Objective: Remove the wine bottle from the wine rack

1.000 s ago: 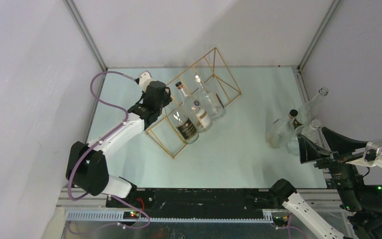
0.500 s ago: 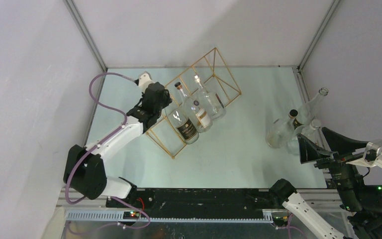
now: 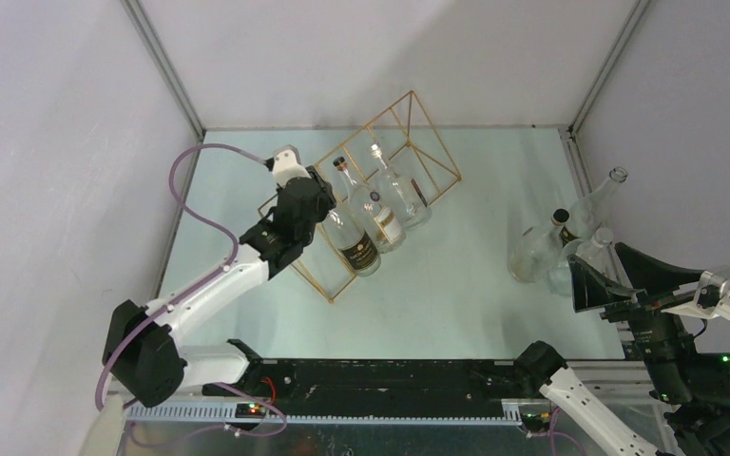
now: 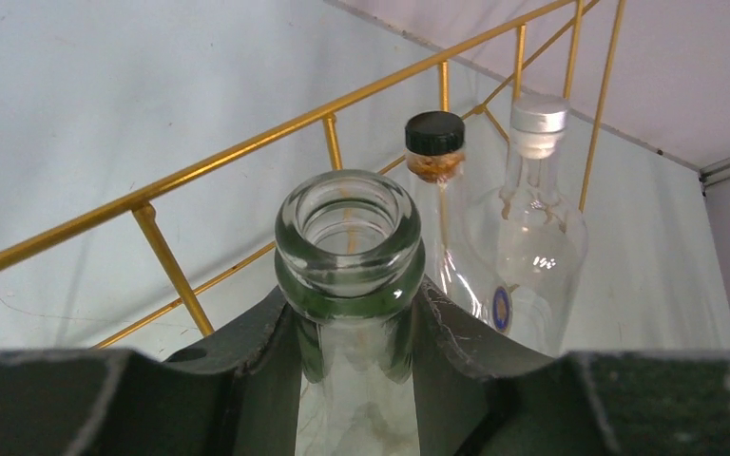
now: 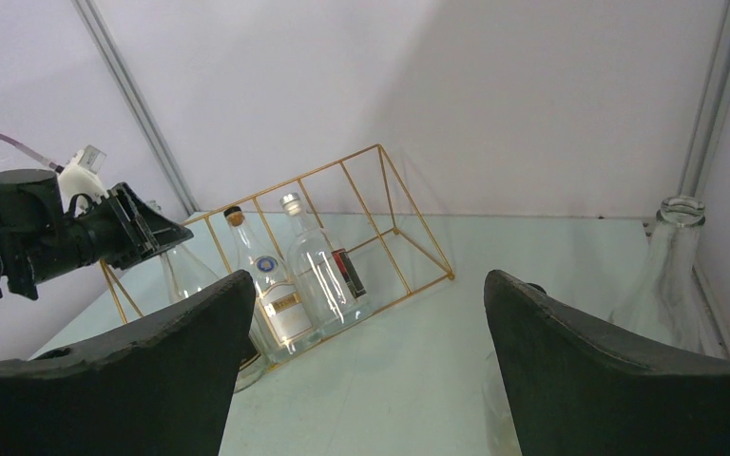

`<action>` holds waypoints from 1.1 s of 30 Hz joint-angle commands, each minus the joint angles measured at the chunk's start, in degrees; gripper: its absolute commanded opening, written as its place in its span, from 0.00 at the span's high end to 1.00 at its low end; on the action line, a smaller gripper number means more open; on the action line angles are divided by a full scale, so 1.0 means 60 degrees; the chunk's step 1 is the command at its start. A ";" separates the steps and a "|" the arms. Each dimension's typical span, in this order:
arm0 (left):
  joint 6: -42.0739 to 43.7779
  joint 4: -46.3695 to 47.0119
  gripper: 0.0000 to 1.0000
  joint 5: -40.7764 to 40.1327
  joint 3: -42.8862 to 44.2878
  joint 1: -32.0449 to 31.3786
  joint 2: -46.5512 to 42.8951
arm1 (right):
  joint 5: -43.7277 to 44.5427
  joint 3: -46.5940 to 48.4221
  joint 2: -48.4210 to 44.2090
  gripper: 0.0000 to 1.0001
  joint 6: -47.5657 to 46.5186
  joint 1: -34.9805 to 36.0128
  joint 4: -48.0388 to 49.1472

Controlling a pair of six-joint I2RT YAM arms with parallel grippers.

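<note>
The gold wire wine rack [image 3: 413, 93] lies on the table left of centre, with three clear bottles in it. My left gripper [image 3: 306, 202] is shut on the neck of the leftmost bottle, a clear one with a dark label [image 3: 354, 247]. In the left wrist view its open mouth [image 4: 347, 228] stands between my two fingers [image 4: 247, 370], with the rack's bars [image 4: 247, 155] behind it. My right gripper [image 3: 597, 281] is open and empty at the right edge, far from the rack [image 5: 285, 182].
A black-capped bottle [image 3: 369, 204] and a silver-capped bottle [image 3: 399, 195] lean in the rack beside the held one. Three clear bottles [image 3: 532, 253] stand at the table's right, close to my right gripper. Grey walls enclose the table.
My left gripper has risen a little, and the arm's elbow has swung nearer. The bottle has hardly moved. The right arm is still.
</note>
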 commanded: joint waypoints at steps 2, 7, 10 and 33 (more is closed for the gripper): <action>0.1136 0.1149 1.00 -0.1756 -0.0119 -0.0629 -0.0906 | 0.0131 -0.0021 0.0055 0.07 0.0112 0.0005 -0.0018; 0.1540 0.1409 1.00 -0.2271 -0.0295 -0.1071 -0.1170 | 0.0122 -0.0022 0.0138 0.07 0.0170 0.0005 -0.0051; 0.1761 0.1513 1.00 -0.2447 -0.0257 -0.1336 -0.1226 | 0.0001 -0.0041 0.0192 0.07 0.0194 0.0016 -0.0033; 0.2132 0.1287 1.00 -0.3123 0.0161 -0.2654 -0.1469 | -0.0183 -0.0245 0.0295 0.07 0.0231 0.0008 0.0241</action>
